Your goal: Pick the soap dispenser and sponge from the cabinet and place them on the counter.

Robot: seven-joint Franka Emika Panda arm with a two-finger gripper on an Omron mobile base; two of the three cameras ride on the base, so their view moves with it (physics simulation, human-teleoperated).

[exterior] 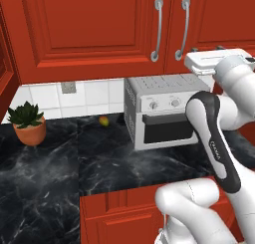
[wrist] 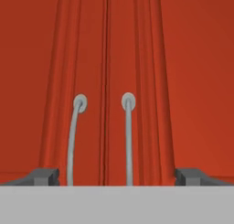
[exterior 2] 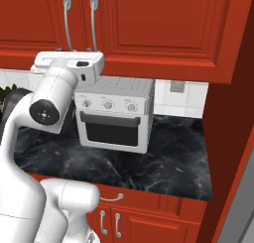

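Observation:
The red upper cabinet (exterior: 89, 29) has both panelled doors closed, so the soap dispenser and the sponge are hidden. Its two curved silver handles (exterior: 158, 29) (exterior: 183, 29) hang side by side at the door seam. My gripper (wrist: 117, 175) is open and faces the seam straight on. The two handles (wrist: 73, 141) (wrist: 128, 141) stand between its wide-set fingertips (wrist: 45, 175), a short way ahead of them and not touched. My white hand (exterior 2: 69, 61) is level with the cabinet's (exterior 2: 163, 24) lower edge. The black marble counter (exterior: 50, 163) lies below.
A silver toaster oven (exterior: 159, 108) (exterior 2: 116, 113) stands on the counter right under my hand. A potted plant (exterior: 29, 121) sits at the left, and a small yellow-red fruit (exterior: 103, 120) lies by the back wall. A tall red side panel (exterior 2: 233, 138) closes off the right.

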